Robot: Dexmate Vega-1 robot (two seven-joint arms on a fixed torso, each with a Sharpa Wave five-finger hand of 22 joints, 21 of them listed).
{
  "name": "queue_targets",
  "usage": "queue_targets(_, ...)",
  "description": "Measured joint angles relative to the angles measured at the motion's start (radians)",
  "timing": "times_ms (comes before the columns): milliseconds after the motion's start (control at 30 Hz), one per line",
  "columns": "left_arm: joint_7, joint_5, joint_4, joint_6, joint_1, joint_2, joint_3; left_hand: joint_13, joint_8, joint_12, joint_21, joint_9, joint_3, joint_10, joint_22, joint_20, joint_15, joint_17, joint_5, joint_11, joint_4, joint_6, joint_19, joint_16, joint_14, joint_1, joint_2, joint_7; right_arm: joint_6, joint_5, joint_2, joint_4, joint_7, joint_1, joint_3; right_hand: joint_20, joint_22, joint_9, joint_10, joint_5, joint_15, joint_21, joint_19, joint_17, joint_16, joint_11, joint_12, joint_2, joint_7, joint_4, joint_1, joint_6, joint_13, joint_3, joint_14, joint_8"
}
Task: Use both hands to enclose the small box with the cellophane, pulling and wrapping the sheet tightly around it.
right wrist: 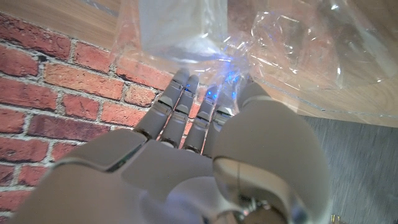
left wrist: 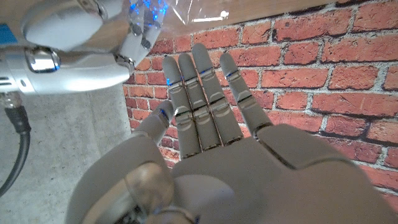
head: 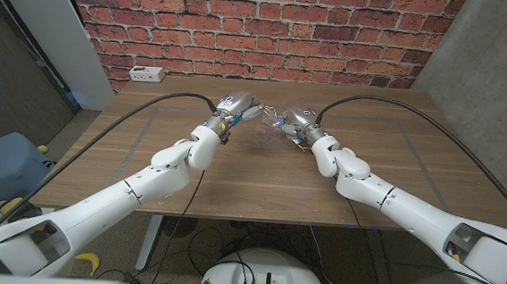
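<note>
1. The small box, under crinkled cellophane, sat on the tabletop toward 12 o'clock; its long axis couldn't be told.
2. Left hand fingers extended, holding nothing.
3. Right hand fingers touched the cellophane; grip unclear.

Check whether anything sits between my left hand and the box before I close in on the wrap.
Nothing visible does. In the head view the left hand hovers beside the crumpled cellophane, with bare table around. The right hand touches the sheet from the other side. The small box lies under the cellophane.
</note>
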Motion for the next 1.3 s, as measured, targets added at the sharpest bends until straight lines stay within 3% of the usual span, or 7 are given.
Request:
queue_targets(267,0.081,-0.028,0.025,-0.067,0.027,-0.013,-0.038,0.017,0.000,-0.004,0.000,0.014,0.009,-0.025,0.000,0.006,0.001,-0.003,0.006,-0.004,0.009,-0.021,-0.028,-0.019,-0.021,-0.004,-0.004,-0.003,-0.012,-0.002,0.008,-0.008,0.081,0.011,-0.008,0.118,-0.011,0.000,-0.098,0.016,0.008,-0.074,-0.153,-0.015,-0.058,0.000,-0.018,-0.010,-0.046,0.015,-0.056,-0.019,-0.005,-0.031,-0.136,-0.040)
queue_targets(433,0.096,-0.040,0.037,-0.087,0.030,-0.021,-0.049,0.028,0.000,-0.009,0.000,0.018,0.017,-0.051,0.000,0.008,0.005,-0.018,0.006,-0.007,0.017,-0.040,-0.049,-0.041,-0.035,-0.008,-0.008,-0.008,-0.018,0.037,0.005,-0.019,0.153,0.016,-0.001,0.185,-0.012,-0.002,-0.183,0.033,0.011,-0.114,-0.233,-0.028,-0.076,0.061,-0.019,-0.095,-0.001,0.084,-0.270,-0.215,-0.006,-0.120,-0.218,-0.071)
queue_targets(600,0.092,-0.050,0.043,-0.091,0.030,-0.027,-0.054,0.037,-0.037,-0.033,0.008,-0.001,0.023,-0.108,-0.007,0.012,-0.001,-0.057,0.011,-0.008,0.023,-0.103,-0.085,-0.092,-0.077,-0.030,-0.029,-0.042,-0.019,0.078,-0.004,-0.030,0.215,0.023,0.010,0.225,-0.012,0.002,-0.303,0.075,0.018,-0.129,-0.352,-0.029,-0.083,0.083,-0.019,-0.197,-0.004,0.152,-0.479,-0.413,-0.002,-0.232,-0.339,-0.071)
queue_targets(800,0.054,-0.058,0.043,-0.065,0.023,-0.029,-0.055,0.008,-0.110,-0.100,-0.006,-0.038,0.030,-0.197,-0.028,0.032,0.013,-0.115,0.017,-0.005,0.016,-0.207,-0.172,-0.175,-0.187,-0.056,-0.042,-0.076,-0.031,0.133,-0.020,-0.048,0.315,0.040,0.019,0.240,-0.015,0.003,-0.419,0.105,0.063,-0.136,-0.495,-0.031,-0.083,0.107,-0.019,-0.285,-0.007,0.196,-0.613,-0.608,-0.003,-0.345,-0.462,-0.071)
queue_targets(1033,-0.046,-0.062,0.034,0.033,-0.002,-0.030,-0.040,-0.065,-0.250,-0.232,-0.088,-0.120,0.010,-0.401,-0.077,0.084,0.045,-0.191,0.013,-0.015,-0.014,-0.401,-0.371,-0.303,-0.491,-0.110,-0.065,-0.130,-0.051,0.170,-0.038,-0.072,0.403,0.058,0.015,0.249,-0.015,0.000,-0.547,0.138,0.100,-0.136,-0.631,-0.032,-0.083,0.120,-0.019,-0.297,-0.054,0.207,-0.654,-0.817,-0.002,-0.433,-0.568,-0.071)
queue_targets(1167,-0.125,-0.058,0.031,0.099,-0.022,-0.027,-0.024,-0.103,-0.273,-0.268,-0.132,-0.158,-0.028,-0.518,-0.091,0.083,0.053,-0.214,-0.004,-0.032,-0.022,-0.504,-0.458,-0.314,-0.632,-0.139,-0.078,-0.159,-0.066,0.163,-0.049,-0.097,0.430,0.066,-0.004,0.251,-0.015,0.000,-0.610,0.157,0.119,-0.136,-0.669,-0.037,-0.083,0.107,-0.019,-0.262,-0.125,0.198,-0.618,-0.891,-0.002,-0.443,-0.604,-0.071)
queue_targets(1300,-0.187,-0.056,0.031,0.138,-0.022,-0.027,-0.024,-0.142,-0.279,-0.271,-0.177,-0.192,-0.062,-0.655,-0.095,0.082,0.074,-0.225,-0.016,-0.040,-0.031,-0.653,-0.540,-0.314,-0.762,-0.162,-0.089,-0.204,-0.066,0.163,-0.059,-0.121,0.430,0.071,-0.027,0.252,-0.015,-0.001,-0.655,0.172,0.131,-0.136,-0.699,-0.041,-0.083,0.097,-0.019,-0.232,-0.135,0.184,-0.575,-0.901,-0.002,-0.432,-0.647,-0.058)
